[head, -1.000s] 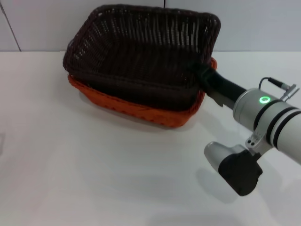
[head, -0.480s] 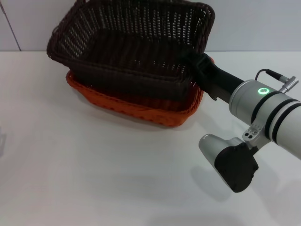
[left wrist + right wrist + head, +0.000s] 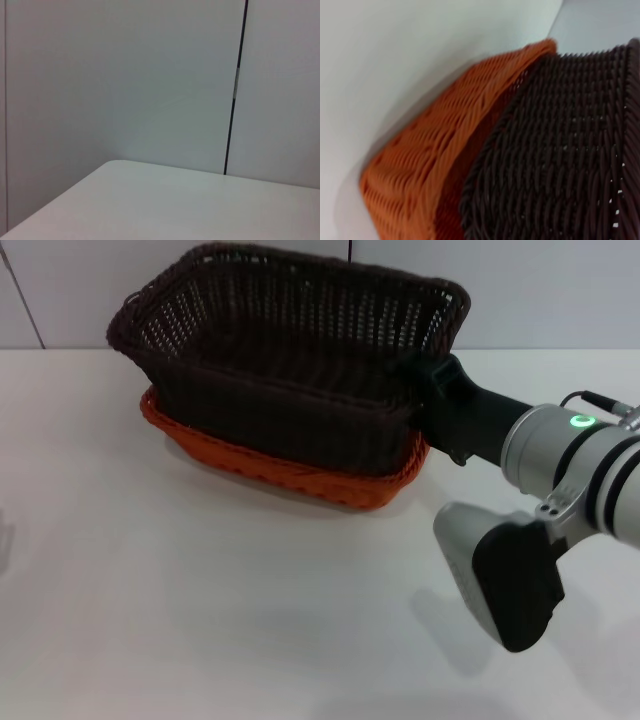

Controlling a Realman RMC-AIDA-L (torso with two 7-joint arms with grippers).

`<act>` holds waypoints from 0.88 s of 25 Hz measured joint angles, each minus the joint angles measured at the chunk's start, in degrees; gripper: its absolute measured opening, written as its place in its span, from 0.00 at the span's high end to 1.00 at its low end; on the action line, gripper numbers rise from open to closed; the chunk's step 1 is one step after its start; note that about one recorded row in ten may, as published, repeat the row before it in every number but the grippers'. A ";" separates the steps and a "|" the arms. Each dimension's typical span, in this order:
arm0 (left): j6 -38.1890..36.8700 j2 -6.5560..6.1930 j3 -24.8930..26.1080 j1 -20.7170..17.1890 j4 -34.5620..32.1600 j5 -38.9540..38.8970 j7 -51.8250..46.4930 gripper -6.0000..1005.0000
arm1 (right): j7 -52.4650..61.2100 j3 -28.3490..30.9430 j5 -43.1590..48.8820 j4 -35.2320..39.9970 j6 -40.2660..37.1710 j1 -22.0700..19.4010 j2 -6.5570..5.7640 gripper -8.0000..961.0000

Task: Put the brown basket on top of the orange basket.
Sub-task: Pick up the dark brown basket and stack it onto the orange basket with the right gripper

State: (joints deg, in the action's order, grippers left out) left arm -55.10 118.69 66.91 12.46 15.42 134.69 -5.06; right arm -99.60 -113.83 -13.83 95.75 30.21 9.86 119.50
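Note:
The brown basket [image 3: 290, 350] is held just above the orange basket [image 3: 290, 475] at the back middle of the white table, close to level. My right gripper [image 3: 428, 388] reaches in from the right and is shut on the brown basket's right end wall near the rim. The right wrist view shows the brown weave [image 3: 560, 150] beside the orange basket's sloping wall [image 3: 430, 155]. My left gripper is out of view; its wrist camera faces only a wall and a table corner.
The white table [image 3: 200, 620] spreads in front of and to the left of the baskets. A grey panelled wall [image 3: 80, 290] stands right behind them. My right forearm [image 3: 570, 470] and elbow hang over the table's right front.
The brown basket, held tilted above the orange one, has swung left, then levelled and risen a little. My right arm has shifted slightly right.

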 joint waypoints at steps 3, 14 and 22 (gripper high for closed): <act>0.00 -0.03 -0.37 0.21 0.17 0.10 -0.12 0.23 | 0.86 1.48 -2.46 2.34 4.33 0.28 0.00 0.32; 0.00 -0.09 -0.47 0.51 0.75 0.10 -0.20 0.23 | 5.24 14.77 -9.91 9.89 31.99 8.12 -0.24 0.32; 2.10 -0.20 -0.37 1.90 0.21 -0.29 -0.21 0.23 | 5.08 20.17 -9.47 10.39 36.30 12.35 -0.42 0.32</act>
State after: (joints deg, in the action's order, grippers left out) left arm -53.01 118.48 66.54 14.36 15.63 134.40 -5.28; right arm -94.52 -93.66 -23.30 106.14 66.51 22.21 119.08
